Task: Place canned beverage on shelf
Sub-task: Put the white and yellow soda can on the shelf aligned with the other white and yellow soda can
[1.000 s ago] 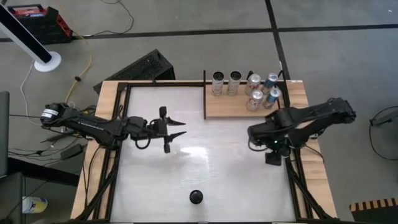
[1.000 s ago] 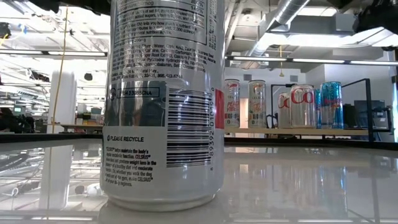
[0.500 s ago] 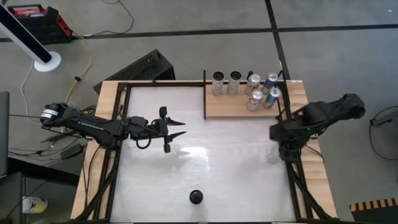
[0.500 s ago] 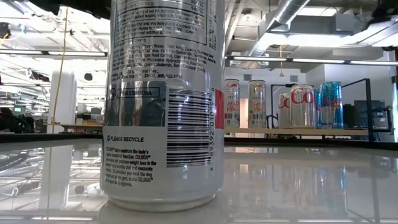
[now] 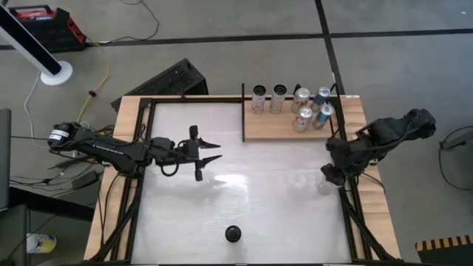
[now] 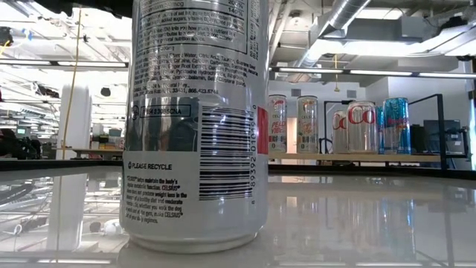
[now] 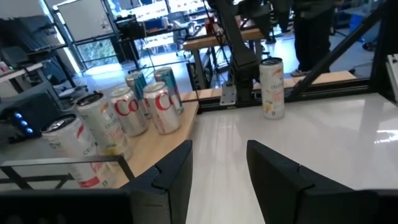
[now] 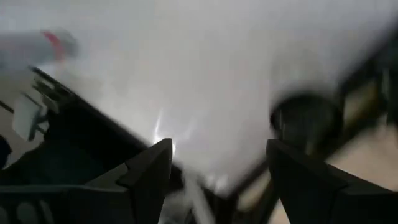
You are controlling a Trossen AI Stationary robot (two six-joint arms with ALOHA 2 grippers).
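A pale can stands upright on its base on the white tabletop by the right edge; it also shows in the left wrist view and blurred in the right wrist view. My right gripper is just above and beside it, open, touching nothing. The light-wood shelf at the far right carries several upright cans. Another silver can stands near the near edge, filling the low view. My left gripper hovers open over the table's left-middle.
Black metal rods frame the shelf and the tabletop's edges. The white tabletop between the two arms is bare. A person's legs and another table show beyond the right edge in the left wrist view.
My right arm has drawn back from over the table toward the right edge and turned, uncovering the pale can, which stands by the right edge. My left arm has kept still.
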